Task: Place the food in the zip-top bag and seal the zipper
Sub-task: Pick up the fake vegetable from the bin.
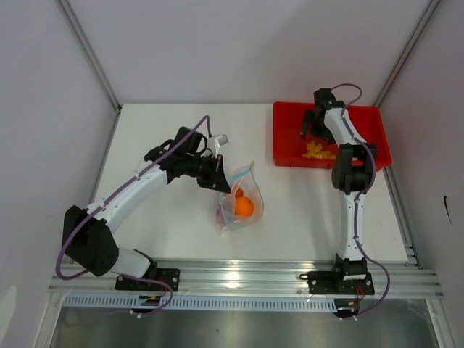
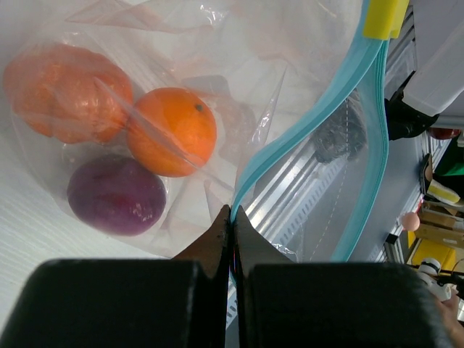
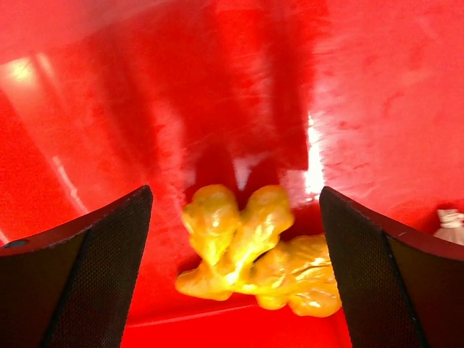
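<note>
The clear zip-top bag (image 1: 241, 201) lies mid-table with its light blue zipper (image 2: 312, 123) held open. Inside it are an orange ball (image 2: 172, 130), an orange pumpkin-like piece (image 2: 65, 90) and a purple-grey round piece (image 2: 116, 194). My left gripper (image 2: 233, 214) is shut on the zipper edge of the bag; it also shows in the top view (image 1: 221, 181). My right gripper (image 3: 235, 210) is open above the yellow chunks (image 3: 257, 250), which lie in the red tray (image 1: 362, 119). A small whitish piece (image 3: 451, 223) lies at the tray's right.
The red tray sits at the back right of the table (image 1: 167, 225). A yellow slider tab (image 2: 384, 18) sits on the zipper's far end. An aluminium rail (image 1: 239, 279) runs along the near edge. White walls enclose the table.
</note>
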